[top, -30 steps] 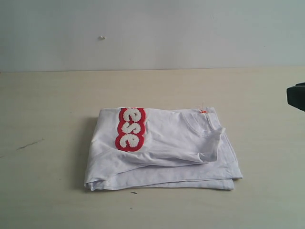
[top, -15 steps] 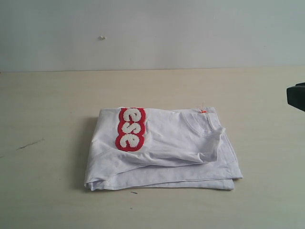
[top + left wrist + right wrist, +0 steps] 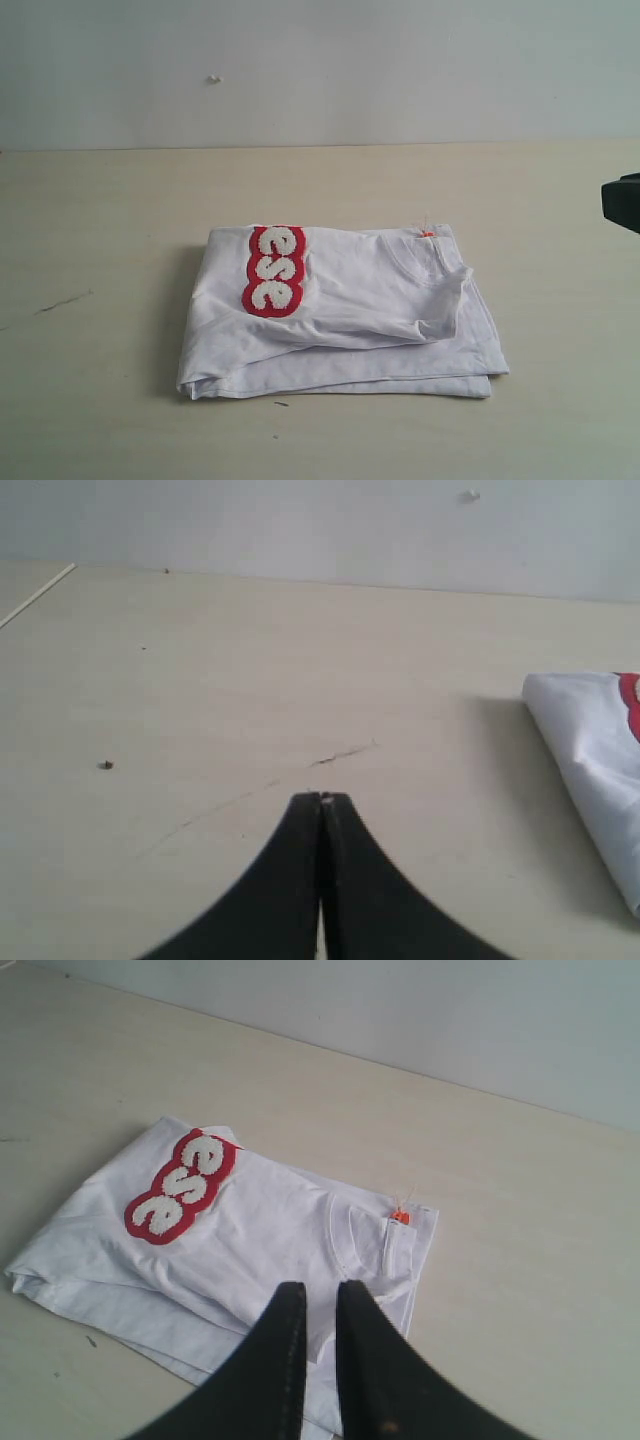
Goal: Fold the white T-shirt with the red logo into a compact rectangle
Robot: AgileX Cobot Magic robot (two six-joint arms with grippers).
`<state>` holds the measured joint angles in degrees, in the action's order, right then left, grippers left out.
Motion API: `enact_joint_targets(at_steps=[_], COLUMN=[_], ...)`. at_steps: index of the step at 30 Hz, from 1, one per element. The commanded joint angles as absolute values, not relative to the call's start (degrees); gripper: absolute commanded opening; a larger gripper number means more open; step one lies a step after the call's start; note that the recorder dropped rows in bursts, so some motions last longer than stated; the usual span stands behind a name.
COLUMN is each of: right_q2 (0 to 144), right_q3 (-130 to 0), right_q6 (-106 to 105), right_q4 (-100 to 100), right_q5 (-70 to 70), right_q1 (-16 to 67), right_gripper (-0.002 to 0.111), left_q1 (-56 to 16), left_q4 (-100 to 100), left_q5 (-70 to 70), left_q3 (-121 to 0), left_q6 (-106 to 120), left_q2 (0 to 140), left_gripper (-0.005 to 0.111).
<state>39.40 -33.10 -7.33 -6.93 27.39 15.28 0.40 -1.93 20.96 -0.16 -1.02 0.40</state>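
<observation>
The white T-shirt (image 3: 340, 310) lies folded into a rough rectangle on the tan table (image 3: 100, 200), its layers uneven along the near edge. The red logo (image 3: 272, 270) shows three white letters on the top layer at the left. The collar (image 3: 415, 260) and orange neck tag (image 3: 427, 233) sit at the far right corner. My right gripper (image 3: 320, 1285) hovers above the shirt (image 3: 270, 1230) near its collar (image 3: 365, 1235), jaws a little apart with nothing between them. My left gripper (image 3: 322, 798) is shut and empty over bare table, well clear of the shirt's edge (image 3: 590, 740).
A dark piece of robot hardware (image 3: 622, 200) juts in at the right edge of the exterior view. A thin scratch (image 3: 60, 302) marks the table left of the shirt. A pale wall (image 3: 300, 60) rises behind the table.
</observation>
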Motion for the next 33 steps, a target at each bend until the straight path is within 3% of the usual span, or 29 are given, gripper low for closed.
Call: enact_joint_targets(at_steps=[1,33], right_q2=[39.2,39.2], right_q3=[-32.9,-32.9], right_q6=[-7.4,-7.4], right_q4=[-7.0,-7.0], right_q5=[27.0,27.0], right_q1=[15.3,15.3], right_gripper=[0.014,0.014], left_q1=[0.1,0.1], left_q4=[-3.8,-3.2], left_q5=[20.2,20.2], left_q3=[0.0,0.0], left_q6=[3.3,1.1], left_q2=[0.0,0.0], left_gripper=[0.0,0.0])
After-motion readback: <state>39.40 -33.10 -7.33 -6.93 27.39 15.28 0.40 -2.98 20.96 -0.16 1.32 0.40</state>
